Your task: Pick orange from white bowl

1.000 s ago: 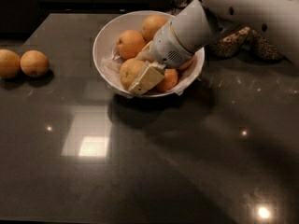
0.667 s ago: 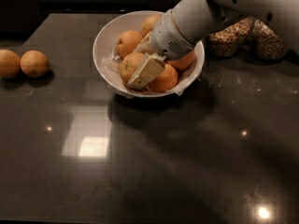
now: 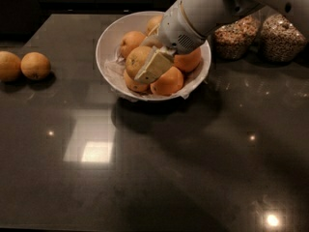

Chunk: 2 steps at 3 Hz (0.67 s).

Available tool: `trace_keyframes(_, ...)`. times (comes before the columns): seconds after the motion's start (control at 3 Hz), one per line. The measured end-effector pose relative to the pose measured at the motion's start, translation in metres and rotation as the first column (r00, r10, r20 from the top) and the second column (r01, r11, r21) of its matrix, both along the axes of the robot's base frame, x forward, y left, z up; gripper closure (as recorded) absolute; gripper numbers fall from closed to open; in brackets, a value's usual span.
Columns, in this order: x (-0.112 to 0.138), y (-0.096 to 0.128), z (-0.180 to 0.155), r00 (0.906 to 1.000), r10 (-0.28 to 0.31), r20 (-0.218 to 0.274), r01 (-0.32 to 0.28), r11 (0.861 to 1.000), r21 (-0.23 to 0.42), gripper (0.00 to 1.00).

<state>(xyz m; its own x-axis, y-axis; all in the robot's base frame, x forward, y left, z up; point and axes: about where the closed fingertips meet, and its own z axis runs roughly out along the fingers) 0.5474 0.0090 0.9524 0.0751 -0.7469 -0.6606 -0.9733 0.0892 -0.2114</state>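
Positioned inside white bowl (image 3: 107, 42), far centre of counter (image 3: 159, 173): gripper (image 3: 147, 68). Closed on the orange (image 3: 137, 59), with one finger (image 3: 155, 64) flat across its right flank. Held among smaller brighter oranges (image 3: 169, 82), left of bowl centre. Far left: two loose oranges (image 3: 35, 65). Far right: grain jars (image 3: 237, 36).

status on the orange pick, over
End effector down in white bowl, against the orange. Orange not yet lifted out. Other oranges packed close around it.
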Motion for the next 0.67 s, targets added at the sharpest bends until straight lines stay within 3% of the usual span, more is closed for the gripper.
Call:
trace_keyframes(0.33,0.0031,-0.0388,0.0399,0.9950,-0.054,0.084,0.054,0.999,-0.006,1.00)
trace_keyframes(0.67,0.0031,-0.0387,0.0399,0.9950,-0.054,0.084,0.054,0.999,-0.006,1.00)
